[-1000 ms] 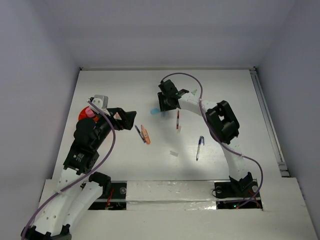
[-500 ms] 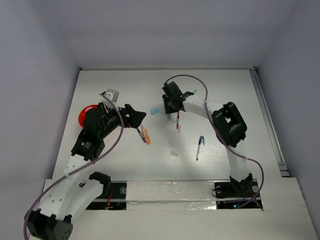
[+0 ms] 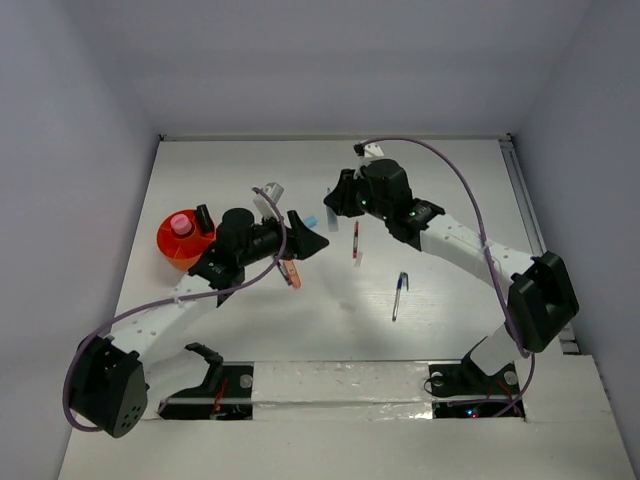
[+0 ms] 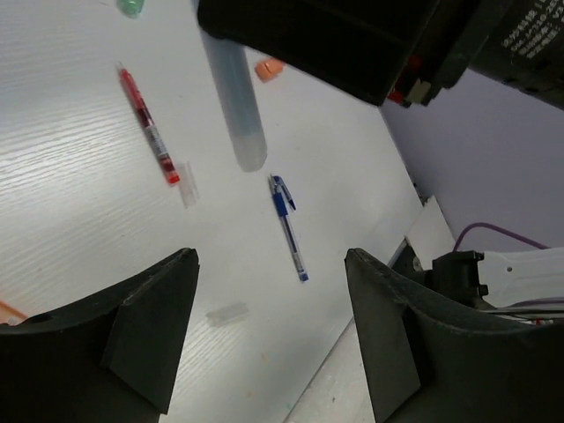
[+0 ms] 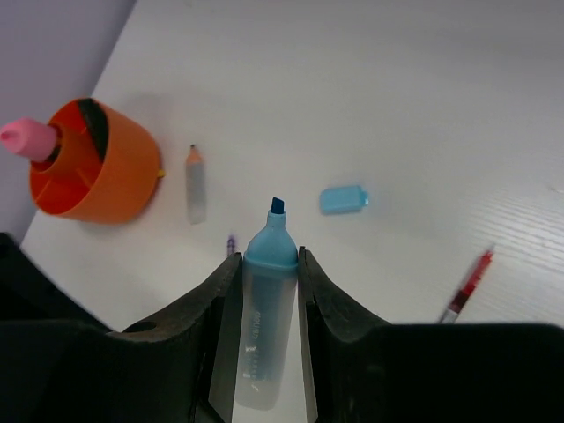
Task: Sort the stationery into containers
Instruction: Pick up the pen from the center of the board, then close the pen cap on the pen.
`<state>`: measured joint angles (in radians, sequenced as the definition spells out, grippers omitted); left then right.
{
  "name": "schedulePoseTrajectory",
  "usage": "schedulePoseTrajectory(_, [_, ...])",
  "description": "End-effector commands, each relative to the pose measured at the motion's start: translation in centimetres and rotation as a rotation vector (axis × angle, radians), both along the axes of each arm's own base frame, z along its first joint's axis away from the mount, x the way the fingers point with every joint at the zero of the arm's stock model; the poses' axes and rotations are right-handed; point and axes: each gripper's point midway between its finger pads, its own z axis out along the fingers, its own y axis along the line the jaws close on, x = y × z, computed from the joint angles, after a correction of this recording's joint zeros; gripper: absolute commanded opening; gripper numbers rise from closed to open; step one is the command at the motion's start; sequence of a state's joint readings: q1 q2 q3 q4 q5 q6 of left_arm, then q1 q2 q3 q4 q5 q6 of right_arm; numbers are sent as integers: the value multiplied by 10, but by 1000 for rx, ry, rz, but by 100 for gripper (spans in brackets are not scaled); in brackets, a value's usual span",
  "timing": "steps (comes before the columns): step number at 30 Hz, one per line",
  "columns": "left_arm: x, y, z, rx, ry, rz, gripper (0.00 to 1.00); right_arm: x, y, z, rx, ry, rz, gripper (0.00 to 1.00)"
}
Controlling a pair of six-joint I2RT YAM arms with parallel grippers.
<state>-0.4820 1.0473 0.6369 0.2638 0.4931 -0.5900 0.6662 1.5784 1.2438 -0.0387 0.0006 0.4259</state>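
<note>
1. The right gripper (image 5: 267, 257) is clenched on the blue highlighter (image 5: 264, 335). Its barrel runs across the fingers. The bare chisel tip points to the top of the right wrist view, clear of the surface (image 5: 370, 79).
2. The left gripper (image 4: 269, 264) is released, with the jaws apart and nothing between them.
3. The orange pot (image 5: 115, 189) sits in the upper left of the right wrist view. It is well apart from the tip, and a pink-capped tube (image 5: 26, 139) already stands in it.
4. In the top view the pot lies at the left of the frame. The left gripper is between it and the right gripper, so the left arm is the nearer one to the pot.
5. In the left wrist view, one end of the highlighter juts into the upper middle of the frame. It is beyond the open jaws, not between them.
6. The highlighter's pale blue cap (image 5: 344, 199) lies on the surface, just right of the tip and a little above it in the right wrist view.
7. My judgement: the next move turns on the leftward offset to the pot. The right arm could reach past the left arm, or it could pass the highlighter across.
</note>
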Motion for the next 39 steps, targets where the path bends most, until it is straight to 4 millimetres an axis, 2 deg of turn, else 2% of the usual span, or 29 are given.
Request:
schedulePoseTrajectory(1, [11,-19,34,-106,-112,1,64,-17,19,13,88,-23,79,11])
schedulePoseTrajectory(2, [12,-24,30,-108,-97,-3,64,-19,18,19,104,-35,82,12])
schedulePoseTrajectory(4, [19,-29,33,-119,-116,11,62,-23,18,18,110,-30,92,12])
schedulePoseTrajectory(7, [29,-37,25,-118,-110,17,60,-31,19,21,125,-35,111,12])
schedulePoseTrajectory(11, [38,-45,12,-104,-92,35,51,-36,17,22,131,-35,117,12])
schedulePoseTrajectory(15, [49,-40,14,-84,-117,88,45,-39,17,22,140,-33,124,13])
schedulePoseTrajectory(21, [50,-47,17,-89,-142,79,39,-46,26,21,160,-13,162,13])
schedulePoseTrajectory(23, [49,-49,18,-94,-146,70,32,-47,26,19,159,-5,165,13])
schedulePoseTrajectory(27, [48,-48,13,-81,-133,69,1,-50,28,15,171,9,175,13])
schedulePoseTrajectory(31, [44,-40,10,-60,-129,88,0,-53,28,16,185,14,181,16])
schedulePoseTrajectory(32, [41,-38,15,-62,-140,92,0,-53,27,14,178,20,181,19])
schedulePoseTrajectory(35, [41,-28,13,-15,-144,123,0,-58,31,22,188,18,219,34])
schedulePoseTrajectory(36, [40,-25,22,-14,-162,130,0,-60,32,26,193,15,228,45])
schedulePoseTrajectory(37, [38,-21,19,17,-161,133,0,-62,30,33,205,4,246,49])
schedulePoseTrajectory(38, [37,-19,22,27,-172,137,0,-64,30,37,209,-3,260,52])
schedulePoseTrajectory(39, [36,-16,33,24,-197,141,0,-62,27,41,212,-9,258,56])
